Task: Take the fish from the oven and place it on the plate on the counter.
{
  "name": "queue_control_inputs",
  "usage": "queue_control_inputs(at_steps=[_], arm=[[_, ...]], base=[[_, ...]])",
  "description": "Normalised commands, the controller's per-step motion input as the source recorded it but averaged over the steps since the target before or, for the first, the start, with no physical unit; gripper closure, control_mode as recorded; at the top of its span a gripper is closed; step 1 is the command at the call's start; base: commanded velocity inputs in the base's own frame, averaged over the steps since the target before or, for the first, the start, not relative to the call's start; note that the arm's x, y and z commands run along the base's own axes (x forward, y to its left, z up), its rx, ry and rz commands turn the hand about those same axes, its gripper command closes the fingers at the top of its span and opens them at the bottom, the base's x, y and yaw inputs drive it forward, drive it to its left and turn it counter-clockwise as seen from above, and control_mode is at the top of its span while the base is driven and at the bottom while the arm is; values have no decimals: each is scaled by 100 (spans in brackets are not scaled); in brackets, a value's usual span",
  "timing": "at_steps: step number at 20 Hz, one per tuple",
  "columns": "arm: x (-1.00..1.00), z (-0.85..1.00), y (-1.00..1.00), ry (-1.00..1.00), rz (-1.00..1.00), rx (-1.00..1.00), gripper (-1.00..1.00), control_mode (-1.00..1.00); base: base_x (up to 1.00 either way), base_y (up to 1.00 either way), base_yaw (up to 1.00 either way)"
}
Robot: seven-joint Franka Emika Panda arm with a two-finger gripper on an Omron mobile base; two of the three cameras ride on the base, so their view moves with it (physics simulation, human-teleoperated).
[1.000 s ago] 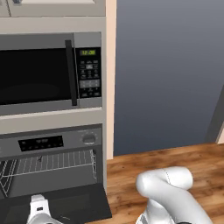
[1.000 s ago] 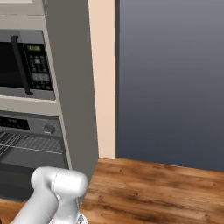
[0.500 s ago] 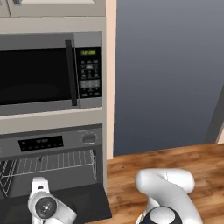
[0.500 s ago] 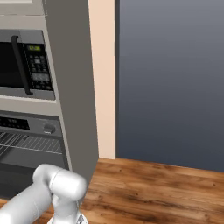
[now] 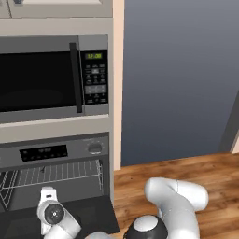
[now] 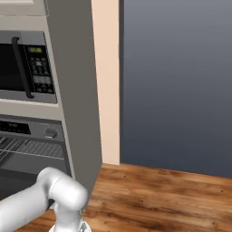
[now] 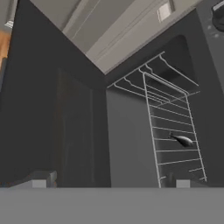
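Change: over the last second my wrist has risen and swung in over the dropped oven door (image 5: 70,219); the base views match the earlier ones, so the base has not driven.
Gripper: my gripper (image 7: 109,180) sits at the mouth of the oven (image 5: 56,177); its two fingertips (image 7: 41,178) stand wide apart with nothing between them.
Fish: the fish (image 7: 181,140) lies on the wire rack (image 7: 170,131) inside the cavity, ahead of my tips and off toward the right-hand tip, not touched.
View note: the hand view is rolled, so the rack runs upward in it; the rack itself looks level in the left base view.
Step in hand: the reach into the oven, in my judgement early in the task.
Doing it well: I should shift sideways until the fish is between the tips, go in just above the wires, keep clear of the cavity walls, and close across its slim body, not along it.
Risk: the fish is small and thin; tips set too low may catch a wire.
Count: one fish, one rack seen in the hand view, one oven, one microwave (image 5: 51,79) above it.
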Motion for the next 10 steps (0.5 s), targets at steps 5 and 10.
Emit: queue_control_inputs(at_steps=[5,10], arm=[[27,-47,2,0,-4,-6,-100,-100],[25,-30,4,0,-2,-8,-100,-100]], base=[[0,0,0],[0,0,0]])
